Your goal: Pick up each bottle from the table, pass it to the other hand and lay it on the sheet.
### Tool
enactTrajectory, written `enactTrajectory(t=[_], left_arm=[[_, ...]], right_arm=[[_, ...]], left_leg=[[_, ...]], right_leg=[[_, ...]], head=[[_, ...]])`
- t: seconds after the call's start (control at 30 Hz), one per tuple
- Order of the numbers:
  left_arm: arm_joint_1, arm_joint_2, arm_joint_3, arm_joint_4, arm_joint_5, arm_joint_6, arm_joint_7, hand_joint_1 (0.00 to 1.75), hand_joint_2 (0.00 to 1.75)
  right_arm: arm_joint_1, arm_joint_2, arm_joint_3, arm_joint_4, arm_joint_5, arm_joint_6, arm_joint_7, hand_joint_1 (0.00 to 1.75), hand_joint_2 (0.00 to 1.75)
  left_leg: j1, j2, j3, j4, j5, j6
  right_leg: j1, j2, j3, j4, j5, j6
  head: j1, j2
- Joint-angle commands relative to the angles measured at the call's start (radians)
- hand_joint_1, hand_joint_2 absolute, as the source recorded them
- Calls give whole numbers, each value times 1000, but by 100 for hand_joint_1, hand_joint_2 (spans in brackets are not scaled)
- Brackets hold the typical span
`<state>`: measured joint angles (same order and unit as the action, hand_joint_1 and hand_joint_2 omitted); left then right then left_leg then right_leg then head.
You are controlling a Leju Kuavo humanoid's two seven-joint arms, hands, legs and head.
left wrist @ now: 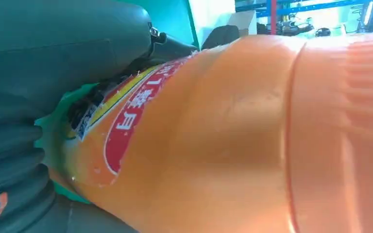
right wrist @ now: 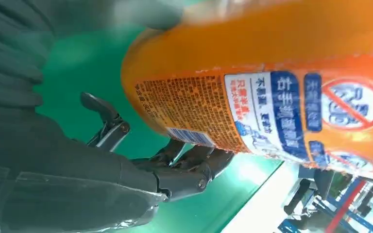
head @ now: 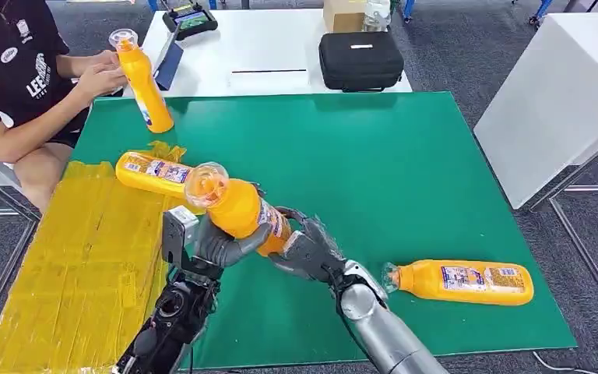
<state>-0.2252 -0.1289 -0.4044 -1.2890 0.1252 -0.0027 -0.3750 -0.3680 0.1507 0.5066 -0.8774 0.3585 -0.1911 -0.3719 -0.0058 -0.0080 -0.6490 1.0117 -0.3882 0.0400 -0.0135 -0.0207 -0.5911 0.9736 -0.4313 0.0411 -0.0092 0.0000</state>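
L hand (head: 216,248), R hand (head: 305,251), both gripping bottle (head: 237,204)

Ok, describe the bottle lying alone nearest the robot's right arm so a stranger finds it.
Start at the green mat. Near its front right corner lies an orange plastic bottle, on its side. Nobody touches it and it is far from the yellow sheet.

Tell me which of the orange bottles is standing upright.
The bottle at the mat's far left corner, beside the seated person, stands upright. The other three lie down or are tilted.
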Motion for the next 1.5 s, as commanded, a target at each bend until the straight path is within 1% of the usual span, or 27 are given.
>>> enactTrajectory(t=[0.03, 0.1, 0.13, 0.23, 0.33, 0.37, 0.4, 0.53, 0.57, 0.6, 0.63, 0.67, 0.7, 0.73, 0.77, 0.8, 0.83, 0.9, 0.97, 1.0, 1.07, 1.1, 1.13, 1.2, 1.37, 1.43, 1.5], left_arm=[[-5, 30, 24, -62, -5, -11, -45, 175, 175], [-2, 43, 47, -106, -22, -12, -80, 175, 175], [6, 48, 56, -129, -26, -13, -95, 175, 175], [16, 53, 62, -153, -29, -18, -100, 175, 175], [38, 71, 83, -197, -109, 31, -156, 175, 175], [37, 88, 85, -213, -250, 124, -184, 175, 175], [28, 101, 84, -222, -482, 287, -190, 175, 175], [16, 116, 89, -256, -594, 319, -156, 175, 175], [8, 131, 92, -257, -755, 413, -139, 175, 175], [1, 138, 91, -256, -901, 485, -103, 175, 175], [-16, 152, 108, -231, -1218, 586, 17, 175, 175], [-34, 171, 138, -200, -1504, 608, 156, 175, 175], [-52, 181, 138, -167, -1679, 606, 232, 175, 175], [-144, 385, -15, -133, -1696, 553, 462, 175, 175], [-191, 412, -118, -74, -1696, 520, 556, 175, 175], [-202, 368, -81, -5, -1696, 493, 517, 175, 175], [-222, 360, -48, 34, -1696, 478, 478, 175, 175], [-250, 348, -16, 90, -1696, 473, 451, 175, 175], [-272, 352, -14, 126, -1696, 429, 472, 175, 175], [-307, 361, -29, 183, -1696, 405, 512, 175, 175], [-393, 462, -217, 253, -1696, 369, 735, 175, 175], [-383, 427, -171, 308, -1696, 372, 716, 175, 175], [-396, 424, -163, 342, -1696, 366, 730, 175, 175], [-421, 391, -117, 429, -1696, 335, 713, 175, 175], [-437, 376, -100, 465, -1696, 331, 704, 175, 175], [-467, 349, -67, 536, -1696, 252, 723, 175, 175], [-503, 325, -44, 618, -1696, 163, 729, 175, 175]], right_arm=[[41, -62, -26, -155, -56, -34, -9, 0, 175], [68, -89, -40, -277, -65, -35, -1, 0, 175], [80, -99, -46, -315, -66, -35, 1, 0, 0], [92, -107, -48, -343, -67, -32, 12, 0, 0], [138, -128, -69, -435, -103, -44, -32, 0, 0], [162, -138, -79, -482, -126, -40, -44, 0, 0], [190, -146, -90, -539, -165, -20, -53, 0, 0], [215, -156, -100, -600, -187, -3, -45, 0, 0], [217, -156, -105, -609, -198, 0, -51, 0, 0], [220, -156, -110, -623, -206, 2, -55, 0, 0], [221, -154, -117, -640, -215, 5, -57, 0, 0], [217, -152, -121, -650, -216, 3, -57, 0, 175], [212, -149, -124, -658, -216, 1, -57, 0, 175], [207, -145, -127, -663, -219, 1, -56, 0, 175], [207, -141, -131, -672, -218, -2, -56, 0, 175], [209, -143, -130, -685, -213, -1, -57, 0, 175], [210, -145, -128, -695, -206, -2, -57, 0, 175], [209, -144, -124, -707, -190, -6, -51, 0, 175], [209, -139, -122, -712, -153, -28, -47, 0, 175], [215, -125, -124, -735, -91, -60, -35, 0, 175], [218, -113, -124, -761, -31, -69, -18, 0, 175], [222, -101, -129, -785, 33, -105, -16, 0, 175], [226, -101, -131, -798, 73, -127, -11, 0, 175], [235, -105, -138, -821, 80, -119, 3, 0, 175], [239, -107, -147, -824, 83, -117, 5, 0, 175], [235, -99, -159, -825, 92, -116, 11, 0, 175], [235, -84, -168, -828, 102, -116, 10, 0, 175]], left_leg=[[1, 0, 5, 0, -2, -2], [1, 0, 4, 0, -2, -2], [0, 0, 1, 0, -1, -1], [1, 1, 5, 1, -3, -3], [1, 0, 5, 0, -2, -2], [0, 0, 3, 0, -2, -2], [1, 1, 5, 0, -3, -3], [0, -1, 1, 0, -1, -1], [1, 0, 3, 0, -2, -2], [1, 0, 2, 0, -2, -2], [1, 1, 4, 0, -3, -3], [0, 0, 2, 0, -1, -2], [1, 0, 1, 0, -1, -2], [1, 0, 4, 0, -2, -3], [1, 0, 2, 0, 0, -3], [1, 0, 4, 0, -1, -4], [1, -3, 3, 0, 0, -3], [2, -1, 5, -1, 1, -5], [2, 0, 5, 0, 0, -5], [3, 1, 3, 0, 1, -5], [2, -1, 3, 0, 2, -5], [3, 1, 4, 1, 1, -5], [3, -2, 2, 1, 2, -5], [2, 2, 3, -1, 2, -5], [3, 2, 3, 0, 1, -5], [3, 3, 6, 1, -1, -6], [3, 2, 3, 0, 1, -5]], right_leg=[[1, 1, 6, -1, -2, -2], [0, 0, 5, 0, -3, -1], [0, 0, 2, 0, -1, -1], [1, 2, 5, 0, -3, -2], [1, 1, 5, -1, -2, -2], [0, 1, 3, -1, -2, -1], [1, 2, 6, 0, -3, -2], [0, 0, 1, 0, -1, -1], [1, 0, 4, 0, -2, -2], [0, 1, 2, 0, -2, -1], [1, 2, 4, 0, -2, -2], [0, 0, 2, 0, -2, -2], [1, 1, 1, 0, -1, -1], [0, 1, 4, 1, -2, -2], [0, 1, 1, 1, -1, -3], [1, 1, 4, 1, -2, -4], [1, -2, 3, 0, -2, -3], [2, 0, 4, 0, -1, -3], [1, 0, 4, 0, -1, -4], [2, 1, 2, 0, 0, -4], [2, -1, 2, 2, 0, -5], [2, 0, 2, 2, 0, -5], [3, -2, 2, 1, 0, -5], [2, 1, 1, 1, 1, -5], [3, 1, 2, 1, 0, -5], [3, 2, 6, 0, -1, -5], [3, 1, 2, 0, 0, -4]], head=[[0, 0], [0, 0], [0, 0], [0, 0], [0, 0], [0, 0], [0, 0], [0, 0], [0, 0], [0, 0], [0, 0], [0, 0], [0, 0], [0, 0], [0, 0], [0, 0], [1, 0], [0, 0], [-2, 0], [-1, 0], [-2, 0], [-2, 0], [0, 0], [-1, 0], [-2, 0], [-1, 0], [-1, 0]])
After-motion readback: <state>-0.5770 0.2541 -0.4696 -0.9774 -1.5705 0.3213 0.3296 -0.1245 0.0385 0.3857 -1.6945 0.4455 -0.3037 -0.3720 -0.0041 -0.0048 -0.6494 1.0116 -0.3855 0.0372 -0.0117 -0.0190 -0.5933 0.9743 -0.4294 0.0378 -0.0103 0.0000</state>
